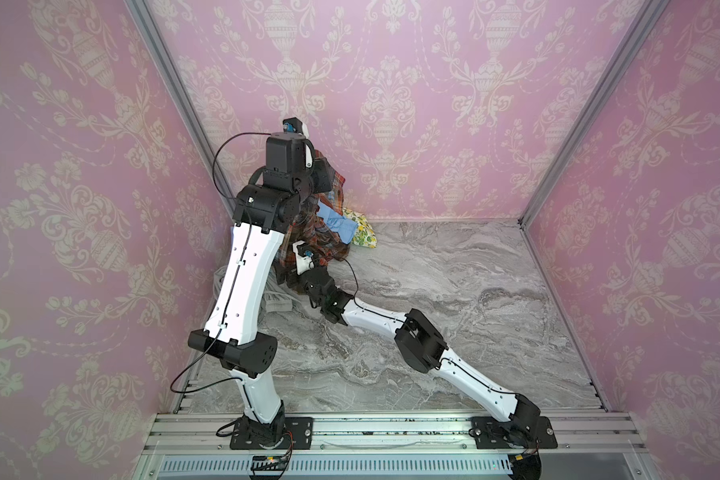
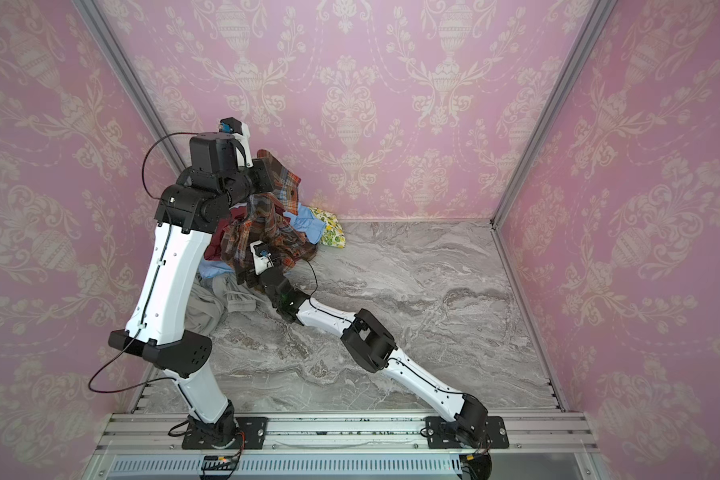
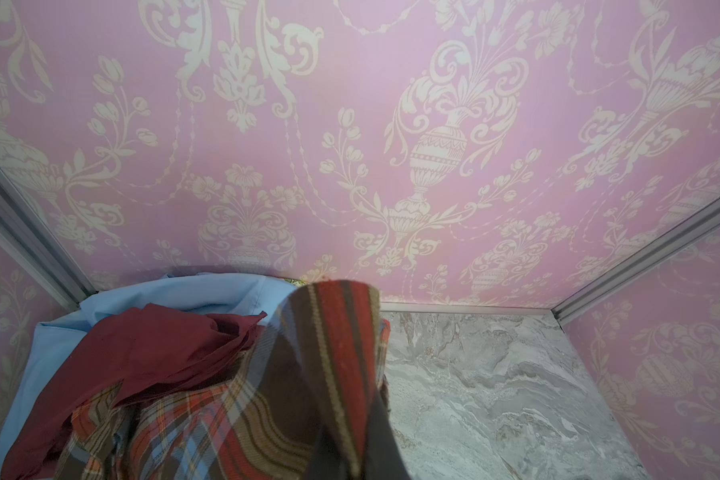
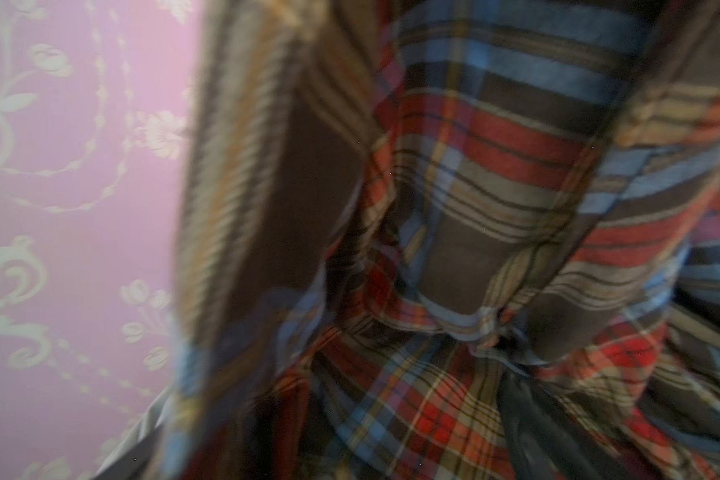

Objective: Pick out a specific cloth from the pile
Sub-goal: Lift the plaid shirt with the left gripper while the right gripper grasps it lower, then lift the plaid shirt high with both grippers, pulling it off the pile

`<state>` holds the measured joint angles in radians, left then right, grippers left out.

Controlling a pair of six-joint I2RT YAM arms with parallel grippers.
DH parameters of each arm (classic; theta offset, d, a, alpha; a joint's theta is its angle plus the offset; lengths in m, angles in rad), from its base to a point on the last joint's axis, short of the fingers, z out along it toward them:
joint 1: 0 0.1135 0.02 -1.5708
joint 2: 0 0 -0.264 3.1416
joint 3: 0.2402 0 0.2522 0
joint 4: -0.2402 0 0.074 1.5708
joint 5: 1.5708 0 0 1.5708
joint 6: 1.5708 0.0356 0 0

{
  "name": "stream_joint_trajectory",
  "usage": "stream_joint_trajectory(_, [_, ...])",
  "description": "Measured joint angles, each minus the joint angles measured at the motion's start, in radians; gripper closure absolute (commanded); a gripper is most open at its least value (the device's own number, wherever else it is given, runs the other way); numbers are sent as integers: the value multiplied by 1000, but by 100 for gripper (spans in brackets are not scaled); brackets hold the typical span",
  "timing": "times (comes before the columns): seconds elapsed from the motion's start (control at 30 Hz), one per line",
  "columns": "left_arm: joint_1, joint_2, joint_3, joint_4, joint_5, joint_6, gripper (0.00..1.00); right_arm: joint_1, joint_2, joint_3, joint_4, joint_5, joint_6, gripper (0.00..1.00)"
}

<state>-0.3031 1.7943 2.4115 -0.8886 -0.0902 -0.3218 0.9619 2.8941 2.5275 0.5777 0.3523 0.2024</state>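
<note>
Pink patterned walls (image 1: pixel 433 104) closed in the grey marble counter (image 1: pixel 454 332) on three sides. The pile (image 2: pixel 304 222) filled the counter's far left corner. It showed a light-blue shirt (image 3: pixel 59 361), a maroon garment (image 3: pixel 150 353), a grey garment (image 2: pixel 221 299) spread toward the near edge, and a yellow-green floral piece (image 2: pixel 333 232) at the end nearest the counter's middle.

The cloth (image 2: pixel 287 187) was a shirt checked in orange-red, brown, blue and white. It was drawn up into a peak above the pile, and its crumpled lower folds draped over the maroon and light-blue garments, down to the counter on the pile's near side.

The left pincer (image 2: pixel 273 174) stood high over the far left corner, clamped shut on the top of the cloth. In the left wrist view a fold of plaid curled over its dark finger (image 3: pixel 375 436).

The right pincer (image 2: pixel 244 274) sat low at the pile's near side, against the cloth's hanging hem and well below the left one. Plaid folds filled the right wrist view, blurred. Its jaws stood wide apart.
</note>
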Motion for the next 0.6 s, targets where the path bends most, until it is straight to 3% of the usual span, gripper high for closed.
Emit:
stream_joint_trajectory(0.2, [0,-92,-160,17,7,10,100,-15,10,-39,54,163,-29,0])
stream_joint_trajectory(0.43, [0,-257,-358,69,23,10,100,-57,10,-54,126,169,-45,1])
stream_joint_trajectory(0.5, [0,-296,-415,85,35,7,100,-70,10,-54,136,140,-44,18])
stream_joint_trajectory(0.6, [0,-343,-499,114,49,-4,100,-86,10,-53,146,71,-37,54])
